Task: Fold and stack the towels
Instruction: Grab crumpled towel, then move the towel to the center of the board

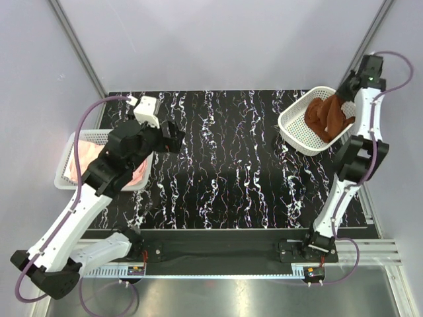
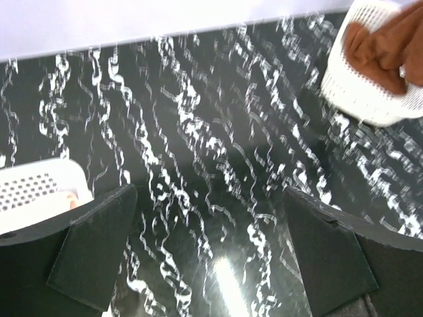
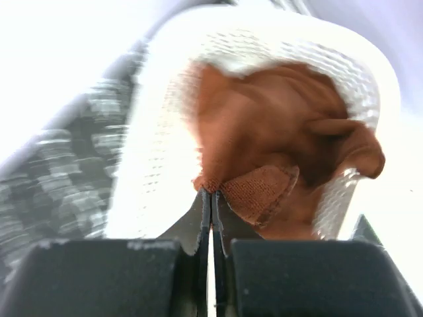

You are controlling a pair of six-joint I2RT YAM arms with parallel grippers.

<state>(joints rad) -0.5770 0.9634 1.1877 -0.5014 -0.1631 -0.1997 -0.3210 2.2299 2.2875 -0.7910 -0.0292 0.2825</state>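
A rust-brown towel (image 1: 325, 119) lies bunched in a white perforated basket (image 1: 293, 125) at the table's back right. My right gripper (image 3: 210, 192) is shut on an edge of this towel (image 3: 264, 139), just above the basket (image 3: 158, 152). A pink folded towel (image 1: 84, 153) lies in a white tray (image 1: 66, 173) at the left. My left gripper (image 2: 211, 251) is open and empty, hovering over the black marbled table (image 1: 225, 165) beside the tray (image 2: 33, 191). The brown towel and basket also show far right in the left wrist view (image 2: 383, 46).
Metal frame posts stand at the back left (image 1: 76, 39) and back right (image 1: 370, 33). Grey walls enclose the table. A rail (image 1: 211, 247) with both arm bases runs along the near edge.
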